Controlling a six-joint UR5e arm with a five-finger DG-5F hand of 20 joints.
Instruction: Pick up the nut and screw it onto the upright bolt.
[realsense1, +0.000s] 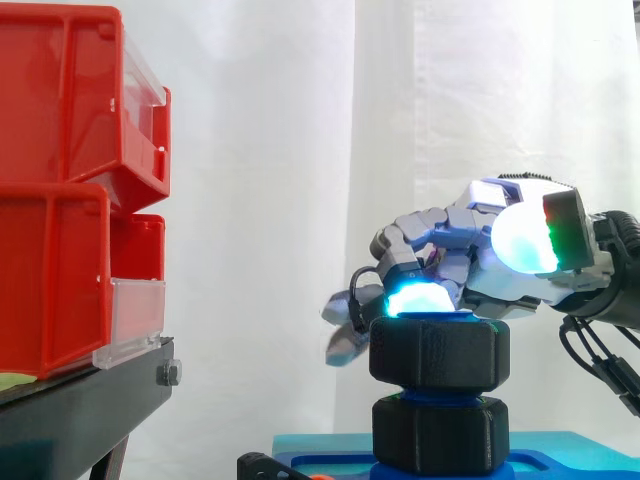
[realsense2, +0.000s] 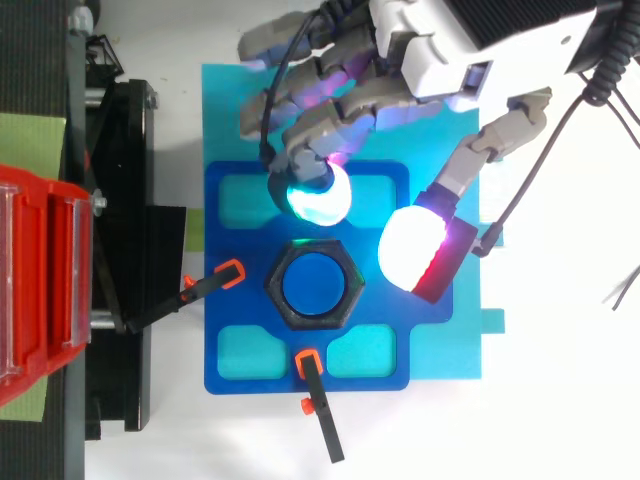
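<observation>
A black hex nut (realsense1: 440, 350) (realsense2: 352, 286) sits on the upright blue bolt (realsense2: 312, 285), above a second black hex collar (realsense1: 440, 435) at the bolt's foot. A strip of blue thread (realsense1: 440, 397) shows between the two. My hand (realsense1: 490, 275) (realsense2: 440, 50) reaches in from the right and hovers over the nut's far side. Its fingers are loosely bent and spread. A cyan fingertip (realsense2: 318, 192) lies just beyond the nut's rim, level with the nut's top in the side view. The white thumb pad (realsense2: 412, 248) stands off to the nut's right. Nothing is held.
The bolt stands in a dark blue fixture plate (realsense2: 225, 300) on a cyan mat (realsense2: 450, 340). Two black clamps with orange tips (realsense2: 231, 273) (realsense2: 307, 362) hold the plate. Red bins (realsense1: 70, 200) on a black stand (realsense1: 90, 400) are at the left.
</observation>
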